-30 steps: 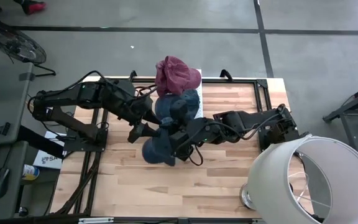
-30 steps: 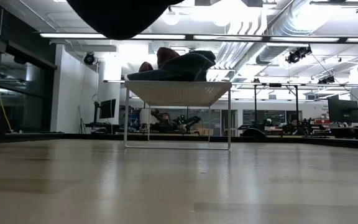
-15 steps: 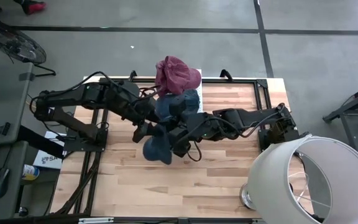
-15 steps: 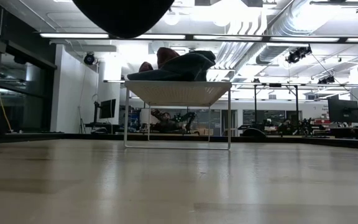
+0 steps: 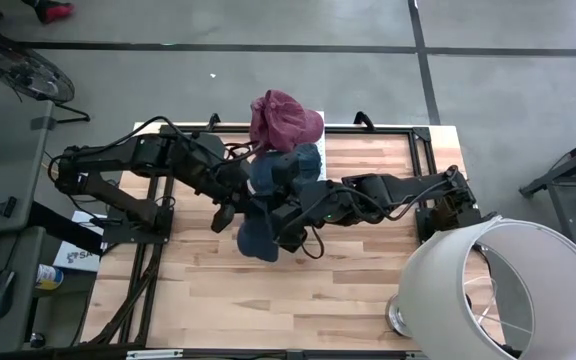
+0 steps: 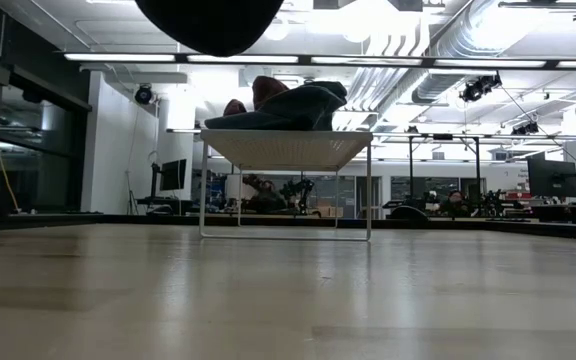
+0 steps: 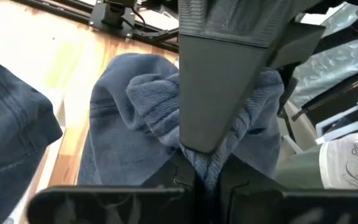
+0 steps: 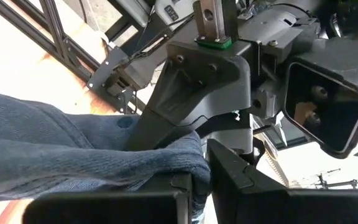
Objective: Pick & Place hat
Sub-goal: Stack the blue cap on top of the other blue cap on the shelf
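Both the left end effector (image 5: 230, 212) and right end effector (image 5: 280, 232) are pinched shut on the floppy blue hat (image 5: 255, 238); soft, light fabric, so grab bunched folds.

Ribbed blue cloth hat (image 7: 135, 112)

1. You are in a robotics lab — open ceiling with exposed ducts (image 6: 408, 60) and strip lights (image 6: 168, 57).
2. Monitors (image 6: 546, 178) and benches line the back.
3. Grey concrete floor (image 5: 268, 25) surrounds your wooden table (image 5: 268, 300) — workshop-like.
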Available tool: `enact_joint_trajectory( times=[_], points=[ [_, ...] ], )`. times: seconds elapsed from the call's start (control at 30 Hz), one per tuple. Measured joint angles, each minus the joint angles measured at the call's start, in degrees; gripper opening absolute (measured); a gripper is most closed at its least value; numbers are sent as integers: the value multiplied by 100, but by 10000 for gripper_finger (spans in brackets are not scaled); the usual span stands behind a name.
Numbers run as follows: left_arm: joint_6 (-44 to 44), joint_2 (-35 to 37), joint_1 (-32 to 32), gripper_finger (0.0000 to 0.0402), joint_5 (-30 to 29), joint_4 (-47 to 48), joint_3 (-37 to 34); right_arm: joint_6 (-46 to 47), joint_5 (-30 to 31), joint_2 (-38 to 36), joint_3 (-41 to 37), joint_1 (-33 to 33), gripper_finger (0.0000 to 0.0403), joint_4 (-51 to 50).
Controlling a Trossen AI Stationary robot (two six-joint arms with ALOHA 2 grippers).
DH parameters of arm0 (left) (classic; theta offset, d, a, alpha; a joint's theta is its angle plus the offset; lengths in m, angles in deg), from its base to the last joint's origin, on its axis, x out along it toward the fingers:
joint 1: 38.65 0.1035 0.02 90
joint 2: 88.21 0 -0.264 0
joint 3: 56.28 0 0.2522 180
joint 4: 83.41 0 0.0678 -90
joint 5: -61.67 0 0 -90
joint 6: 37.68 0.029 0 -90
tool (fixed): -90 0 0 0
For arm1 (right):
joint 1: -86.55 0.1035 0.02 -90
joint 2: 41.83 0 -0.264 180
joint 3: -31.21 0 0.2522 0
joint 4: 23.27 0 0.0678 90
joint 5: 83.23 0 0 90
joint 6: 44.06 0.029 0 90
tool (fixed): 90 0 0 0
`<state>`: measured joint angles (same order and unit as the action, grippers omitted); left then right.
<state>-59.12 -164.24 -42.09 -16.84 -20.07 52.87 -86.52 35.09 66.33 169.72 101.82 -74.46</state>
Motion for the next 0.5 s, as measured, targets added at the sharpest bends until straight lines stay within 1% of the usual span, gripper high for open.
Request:
enact_joint_trajectory(
  times=[0.1, 0.17, 0.3, 0.5],
  points=[
    [132, 0, 0, 11, 41, 16, 0, 58, -18, 0, 0, 1, 22, -2],
    [200, 0, 0, 7, 46, 15, 0, 179, -56, 1, 0, 3, 35, -1],
    [345, 0, 0, 5, -1, 63, 0, 677, 34, 0, 0, 24, 83, 35],
    [529, 25, 0, 3, -153, 191, 2, 2020, 313, -46, 0, 22, 146, 123]
  ],
)
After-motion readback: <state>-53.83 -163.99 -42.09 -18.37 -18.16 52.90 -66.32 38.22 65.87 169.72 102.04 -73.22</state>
